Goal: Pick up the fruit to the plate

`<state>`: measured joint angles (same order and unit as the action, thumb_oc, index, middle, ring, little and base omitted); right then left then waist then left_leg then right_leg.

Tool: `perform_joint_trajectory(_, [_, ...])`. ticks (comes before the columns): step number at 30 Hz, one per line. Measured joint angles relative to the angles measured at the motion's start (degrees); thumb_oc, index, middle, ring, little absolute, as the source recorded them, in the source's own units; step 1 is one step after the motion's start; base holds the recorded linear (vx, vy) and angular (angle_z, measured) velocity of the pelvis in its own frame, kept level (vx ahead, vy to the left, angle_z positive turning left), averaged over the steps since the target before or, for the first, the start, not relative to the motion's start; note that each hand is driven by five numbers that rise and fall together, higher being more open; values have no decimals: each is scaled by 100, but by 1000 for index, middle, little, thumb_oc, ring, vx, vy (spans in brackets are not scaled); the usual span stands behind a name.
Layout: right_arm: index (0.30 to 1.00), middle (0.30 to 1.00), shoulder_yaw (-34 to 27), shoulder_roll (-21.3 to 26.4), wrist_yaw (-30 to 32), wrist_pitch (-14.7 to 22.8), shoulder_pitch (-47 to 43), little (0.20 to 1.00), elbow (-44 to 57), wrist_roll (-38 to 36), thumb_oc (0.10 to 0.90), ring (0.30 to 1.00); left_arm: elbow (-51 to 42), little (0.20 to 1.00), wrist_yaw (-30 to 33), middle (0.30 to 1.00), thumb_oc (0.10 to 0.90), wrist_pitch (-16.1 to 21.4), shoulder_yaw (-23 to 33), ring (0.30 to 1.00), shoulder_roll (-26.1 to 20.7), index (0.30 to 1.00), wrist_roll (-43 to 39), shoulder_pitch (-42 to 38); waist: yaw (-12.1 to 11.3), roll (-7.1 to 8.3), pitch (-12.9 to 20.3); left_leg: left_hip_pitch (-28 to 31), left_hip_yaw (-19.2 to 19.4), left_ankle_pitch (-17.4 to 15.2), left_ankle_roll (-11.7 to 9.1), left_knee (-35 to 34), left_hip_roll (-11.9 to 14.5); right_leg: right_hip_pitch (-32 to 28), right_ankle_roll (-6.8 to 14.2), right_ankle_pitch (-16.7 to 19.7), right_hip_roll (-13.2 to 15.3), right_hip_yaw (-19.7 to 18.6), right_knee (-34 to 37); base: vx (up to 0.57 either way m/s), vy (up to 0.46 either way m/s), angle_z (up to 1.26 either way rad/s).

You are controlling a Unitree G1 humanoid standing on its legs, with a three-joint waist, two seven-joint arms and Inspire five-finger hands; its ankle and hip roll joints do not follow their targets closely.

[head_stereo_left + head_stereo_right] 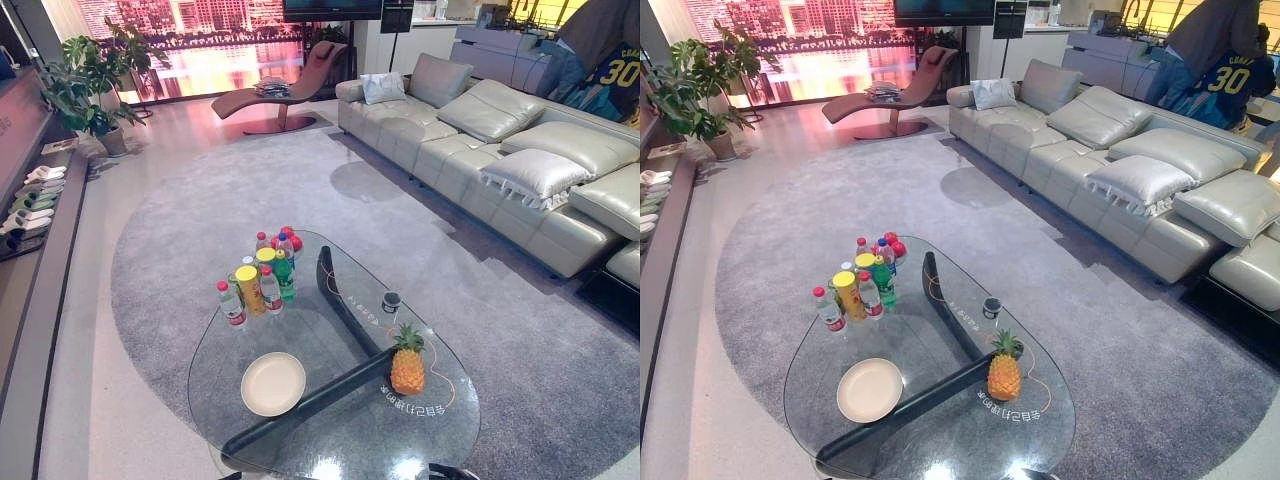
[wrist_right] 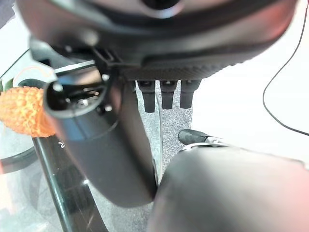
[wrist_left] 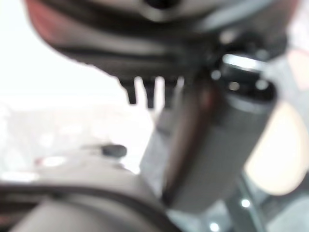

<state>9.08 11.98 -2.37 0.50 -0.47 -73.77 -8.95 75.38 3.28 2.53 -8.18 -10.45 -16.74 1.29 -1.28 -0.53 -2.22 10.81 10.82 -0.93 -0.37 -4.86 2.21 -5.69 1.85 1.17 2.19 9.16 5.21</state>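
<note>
Plant (image 1: pixel 85 85): far left, by the wall, above a shelf of slippers (image 1: pixel 35 200).
Bottles (image 1: pixel 262 275): a cluster standing on the far left part of the glass table (image 1: pixel 300 440), with a yellow can among them.
Plate (image 1: pixel 273 384): white, nothing on it, on the near left of the table, just left of the dark table base.
Small cup (image 1: pixel 391 300): on the glass, beyond the pineapple.
Pineapple (image 1: pixel 407 362): upright on the right side of the table, well apart from the plate, untouched by either hand.
Sofa (image 1: pixel 500 150): grey, with cushions, along the right side of the rug.
Left hand (image 3: pixel 212 135): held clear of the table, fingers straight and apart, holding nothing.
Right hand (image 2: pixel 111 145): near the table edge, the pineapple just past its thumb, fingers straight, holding nothing.
</note>
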Motion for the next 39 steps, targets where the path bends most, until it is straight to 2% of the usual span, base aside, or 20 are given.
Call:
perform_joint_trajectory(10, [900,900,-3,11,-1,-2,-5,900,-3,0,800,900,1,900,-185,900,800,5,-2,900,0,900,-66,-19,-1,-24,-16,-4,-1,-3,-1,0,0,7,-1,-5,0,0,0,0,0,0])
perform_joint_trajectory(28, [900,900,-30,14,34,0,-18,900,1,0,800,900,4,900,-159,900,800,57,5,900,0,900,-60,-53,0,-15,-117,-6,8,-20,-5,1,0,20,22,-20,-1,-8,-1,10,-3,0])
perform_joint_trajectory(33, [900,900,-190,-12,302,47,-31,900,-3,-20,800,900,2,900,-146,900,800,133,12,900,0,900,-65,-79,-2,-13,-237,-31,60,-22,-5,2,0,66,31,-25,-1,-30,-8,25,-16,-5])
perform_joint_trajectory(39, [900,900,-372,9,942,396,-105,900,-2,-313,800,900,-9,900,-129,900,800,269,30,900,-47,900,-290,-230,-1,70,-582,-408,121,-79,-13,252,16,402,8,21,-3,-89,-128,-57,-28,-6])
